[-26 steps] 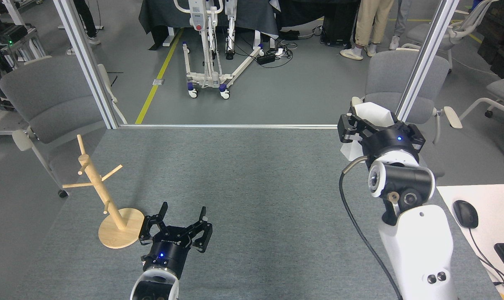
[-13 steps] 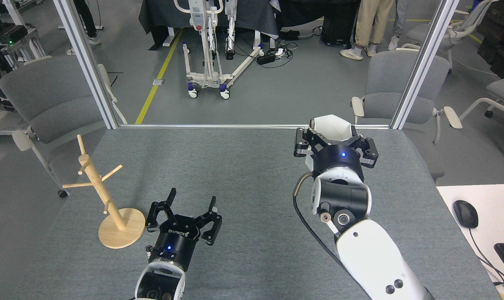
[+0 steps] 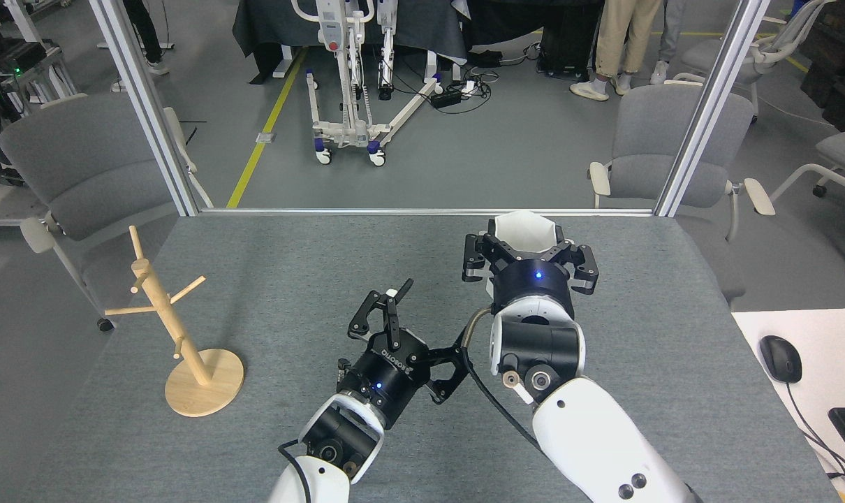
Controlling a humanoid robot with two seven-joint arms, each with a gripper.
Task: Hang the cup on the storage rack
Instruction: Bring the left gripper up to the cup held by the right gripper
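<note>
The cup, white and faceted with its rim facing up, is held above the middle-right of the grey table. My right gripper is shut on it, a black finger on either side, and hides its lower body. My left gripper is open and empty, just left of and below the right wrist, with its fingers spread and tilted toward the cup. The storage rack, a light wooden post with thin angled pegs on a round disc base, stands at the table's left edge, well away from both grippers.
Two metal frame posts rise at the table's far corners. Grey chairs stand behind the table on both sides. A white desk with a mouse and a keyboard adjoins the right edge. People's legs and a wheeled lift stand farther back.
My right gripper has carried the cup left, from the far right corner to the middle of the table. My left gripper has moved right and turned toward it, away from the rack's base.
</note>
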